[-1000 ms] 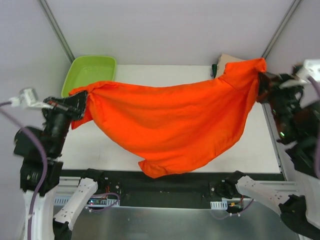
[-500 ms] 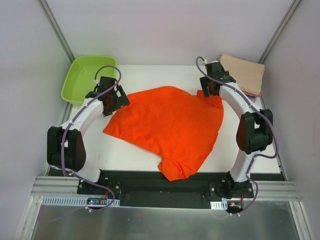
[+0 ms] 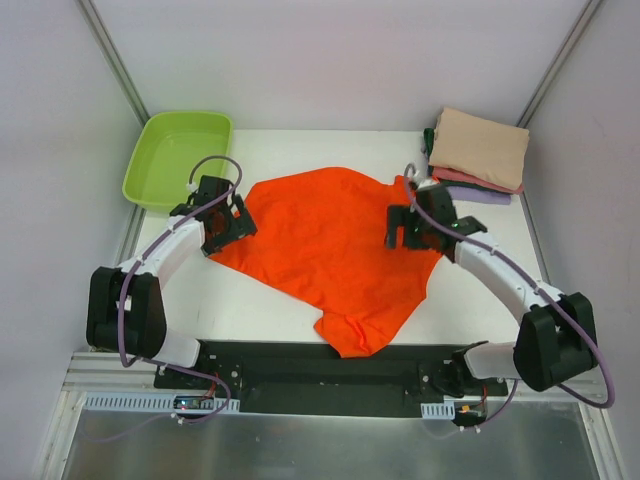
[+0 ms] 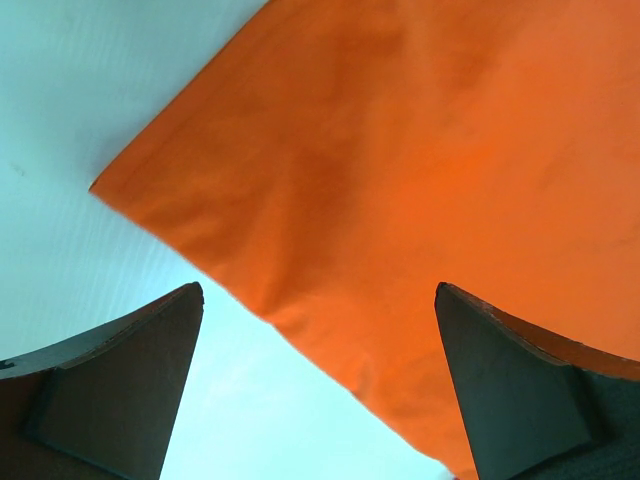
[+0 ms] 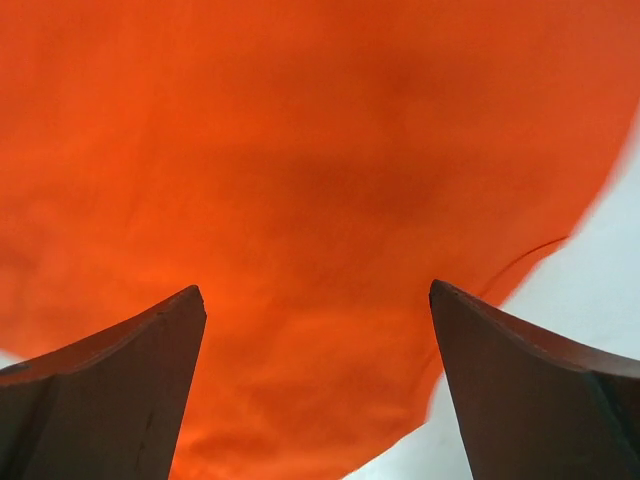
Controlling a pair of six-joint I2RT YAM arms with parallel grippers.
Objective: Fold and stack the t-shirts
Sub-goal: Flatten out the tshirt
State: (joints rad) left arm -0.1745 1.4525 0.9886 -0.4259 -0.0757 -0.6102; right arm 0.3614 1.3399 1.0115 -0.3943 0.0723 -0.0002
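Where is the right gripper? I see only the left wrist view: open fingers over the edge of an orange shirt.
Observer: The right gripper is open above the right side of the shirt.
Operator: Is there a stack somewhere?
Observer: Yes, a stack of folded shirts lies at the far right corner, with a tan one on top.
Operator: And the tub?
Observer: The tub stands at the far left corner, apart from the shirt.
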